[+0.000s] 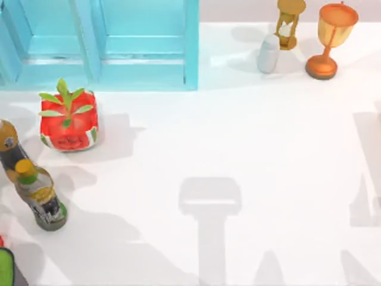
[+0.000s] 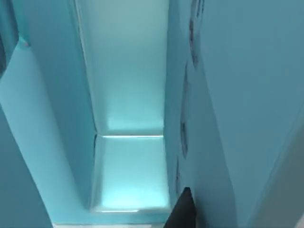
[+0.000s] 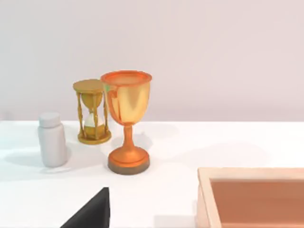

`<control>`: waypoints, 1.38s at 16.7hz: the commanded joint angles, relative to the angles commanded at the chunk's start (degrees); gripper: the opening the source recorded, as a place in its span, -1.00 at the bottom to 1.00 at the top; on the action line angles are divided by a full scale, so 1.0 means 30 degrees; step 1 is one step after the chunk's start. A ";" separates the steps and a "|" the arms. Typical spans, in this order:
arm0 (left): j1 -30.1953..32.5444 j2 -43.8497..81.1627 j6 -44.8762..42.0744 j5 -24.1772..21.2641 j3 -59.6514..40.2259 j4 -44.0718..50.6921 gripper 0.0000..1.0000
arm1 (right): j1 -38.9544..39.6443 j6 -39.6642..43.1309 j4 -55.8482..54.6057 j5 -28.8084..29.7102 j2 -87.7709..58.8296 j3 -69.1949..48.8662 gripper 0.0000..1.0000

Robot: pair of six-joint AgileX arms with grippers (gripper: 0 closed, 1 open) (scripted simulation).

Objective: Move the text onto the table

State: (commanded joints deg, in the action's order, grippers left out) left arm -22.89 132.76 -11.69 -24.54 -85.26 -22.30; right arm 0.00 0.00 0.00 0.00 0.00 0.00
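The light-blue cabinet (image 1: pixel 190 53) stands at the back left of the white table (image 1: pixel 268 149). In the left wrist view I look into one of its compartments (image 2: pixel 130 166), with a dark part of my left gripper (image 2: pixel 183 211) at the lower edge. Close beside it stands a broad teal-blue face (image 2: pixel 237 95) with dark marks along its edge. I cannot tell whether this is the text or a cabinet wall. A dark part of my right gripper (image 3: pixel 92 211) shows above the table, near the golden goblet (image 3: pixel 127 118).
A tomato-shaped box (image 1: pixel 68 122) sits in front of the cabinet. Two bottles (image 1: pixel 41 196) stand at the left edge, with a green object (image 1: pixel 5 268) in the near-left corner. An hourglass (image 1: pixel 290 24), white bottle (image 1: pixel 268 53) and goblet (image 1: pixel 330 39) stand back right. A wooden box (image 3: pixel 251 197) lies near my right gripper.
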 joint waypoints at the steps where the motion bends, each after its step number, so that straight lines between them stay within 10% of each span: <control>1: 0.0000 0.0000 0.0000 0.0000 0.0000 0.0000 -0.51 | 0.0000 0.0000 0.0000 0.0000 0.0000 0.0000 1.00; 5: 0.0000 0.0000 0.0000 0.0000 0.0000 0.0000 -1.00 | 0.0000 0.0000 0.0000 0.0000 0.0000 0.0000 1.00; 16: -0.0070 -0.0751 -0.0147 -0.0150 0.0264 0.0644 -1.00 | 0.0000 0.0000 0.0000 0.0000 0.0000 0.0000 1.00; 23: -0.2998 -0.9119 -0.1281 -0.2156 0.2955 0.6617 -1.00 | 0.0000 0.0000 0.0000 0.0000 0.0000 0.0000 1.00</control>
State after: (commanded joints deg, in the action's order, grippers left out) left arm -31.88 105.41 -15.53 -31.01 -76.40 -2.45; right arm 0.00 0.00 0.00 0.00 0.00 0.00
